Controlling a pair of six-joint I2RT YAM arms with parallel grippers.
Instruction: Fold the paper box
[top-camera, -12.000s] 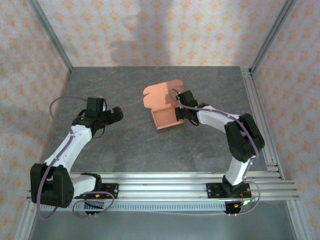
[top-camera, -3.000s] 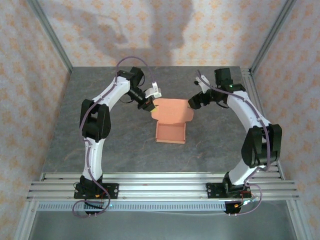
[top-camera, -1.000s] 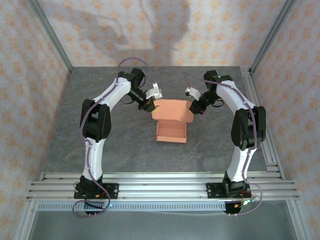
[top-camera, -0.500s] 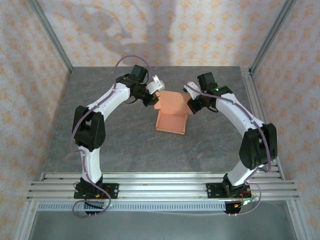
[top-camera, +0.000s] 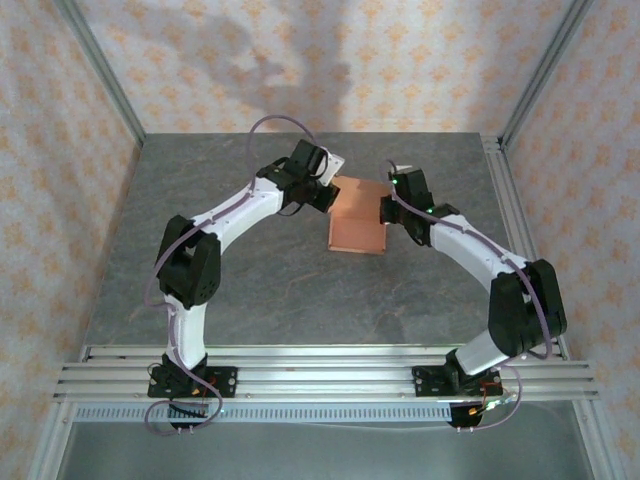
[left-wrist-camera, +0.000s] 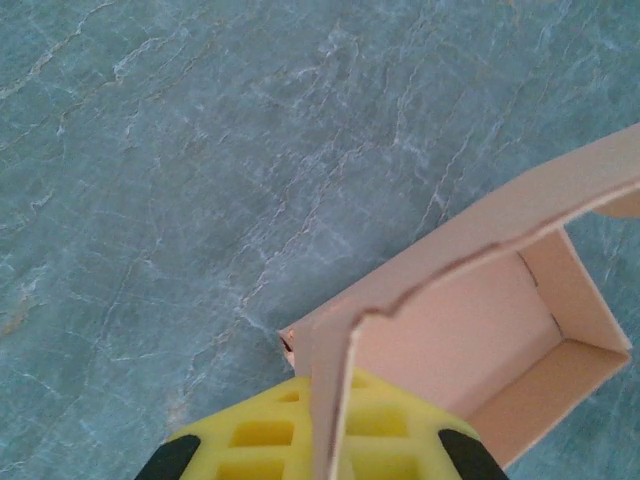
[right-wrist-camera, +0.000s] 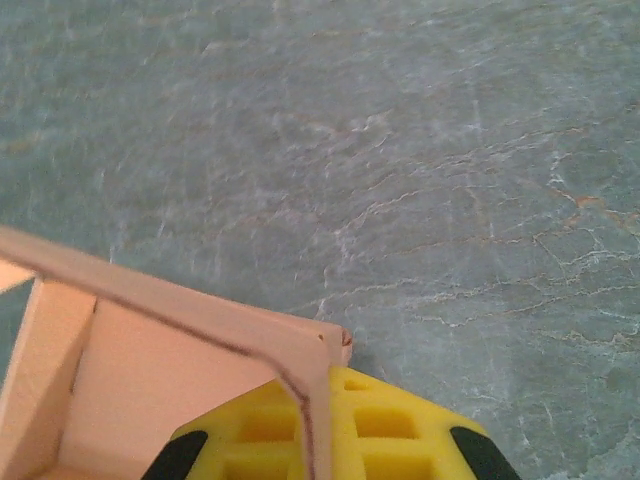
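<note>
while both grippers pinch it, the paper box (top-camera: 358, 218) sits past mid-table

from the top cam, the pink box is on the grey stone-look table (top-camera: 250, 290), a bit past the middle, btwn the two arms. its top looks flat, like a lid coming down. the left gripper (top-camera: 328, 190) is at the box's far left corner. the right gripper (top-camera: 385, 210) is at its far right side.

jaws: both are shut tight, each w/ a thin bit of card in the pinch. on the left wrist cam a card flap runs down across the yellow pads (left-wrist-camera: 260, 440), and the open inside of the box shows just past it. the right wrist cam is much the same: a card edge bends down at the box corner, right at that gripper.

how it will handle, i think: v light, thin card. it bends easy and holds a crease, but can crush or tear if squeezed hard or pulled apart. it's smooth too, so it may slip. best hold is on flap edges near a corner, one each side, not mid-wall. move both arms together & slow so the card doesn't twist.
</note>
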